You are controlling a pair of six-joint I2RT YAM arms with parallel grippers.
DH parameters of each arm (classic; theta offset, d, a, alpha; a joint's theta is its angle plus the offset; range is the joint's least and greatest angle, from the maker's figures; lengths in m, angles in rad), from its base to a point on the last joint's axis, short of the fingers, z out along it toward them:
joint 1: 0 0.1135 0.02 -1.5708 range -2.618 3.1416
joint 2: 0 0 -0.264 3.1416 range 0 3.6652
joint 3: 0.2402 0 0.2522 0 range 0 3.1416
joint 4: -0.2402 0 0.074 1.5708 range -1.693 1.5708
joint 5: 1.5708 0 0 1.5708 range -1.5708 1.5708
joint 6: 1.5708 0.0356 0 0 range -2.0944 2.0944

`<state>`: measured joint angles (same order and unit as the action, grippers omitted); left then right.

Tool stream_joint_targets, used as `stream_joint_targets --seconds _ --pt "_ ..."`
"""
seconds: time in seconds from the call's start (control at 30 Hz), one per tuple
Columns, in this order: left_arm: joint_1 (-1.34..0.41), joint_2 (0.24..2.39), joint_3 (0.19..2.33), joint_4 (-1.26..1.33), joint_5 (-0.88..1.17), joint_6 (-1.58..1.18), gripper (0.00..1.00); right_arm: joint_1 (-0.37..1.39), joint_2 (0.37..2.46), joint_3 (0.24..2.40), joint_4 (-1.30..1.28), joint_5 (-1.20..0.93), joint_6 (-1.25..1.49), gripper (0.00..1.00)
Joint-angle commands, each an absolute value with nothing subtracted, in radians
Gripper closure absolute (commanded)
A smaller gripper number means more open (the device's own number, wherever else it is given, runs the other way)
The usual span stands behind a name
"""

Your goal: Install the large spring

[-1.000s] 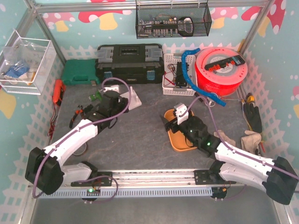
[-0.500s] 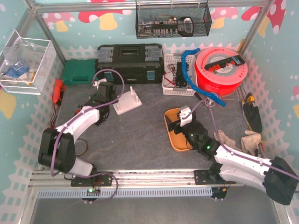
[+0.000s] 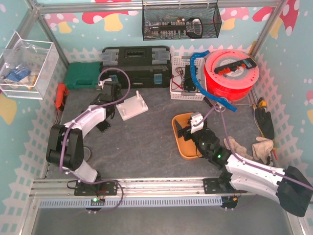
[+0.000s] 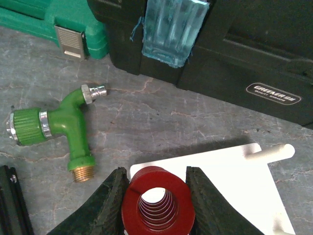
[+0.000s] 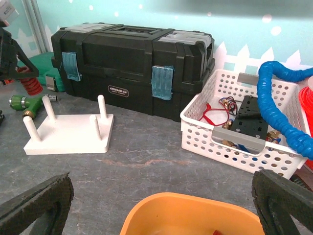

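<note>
The left gripper (image 4: 157, 197) clamps the large spring (image 4: 168, 188) near the white peg base (image 4: 220, 181). The right gripper (image 5: 161, 205) gapes wide above the orange tray (image 5: 195, 215); the white basket (image 5: 205, 132) holds a black block (image 5: 249, 120).

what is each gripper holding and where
The left gripper pinches the large red spring across its sides; the right gripper, open, holds nothing.

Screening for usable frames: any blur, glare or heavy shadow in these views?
Top external: evenly lit, no heavy shadow. Left wrist: spring sharp in the left gripper, soft shadow beside the peg base. Right wrist: toolbox sharp, right gripper's pads dark in the corners.
</note>
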<state>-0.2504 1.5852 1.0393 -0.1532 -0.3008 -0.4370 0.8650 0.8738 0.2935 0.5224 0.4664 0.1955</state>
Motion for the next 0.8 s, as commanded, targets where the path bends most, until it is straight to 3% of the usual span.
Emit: stream_joint_targets --seconds 0.0,0.77 --pt "-0.233 1.620 1.080 -0.121 -0.276 -0.411 0.92 0.864 0.874 0.287 0.548 0.492 0.186 0.01" --pt "-0.218 1.736 1.139 -0.113 -0.247 -0.393 0.85 0.864 0.899 0.293 0.550 0.494 0.160 0.01"
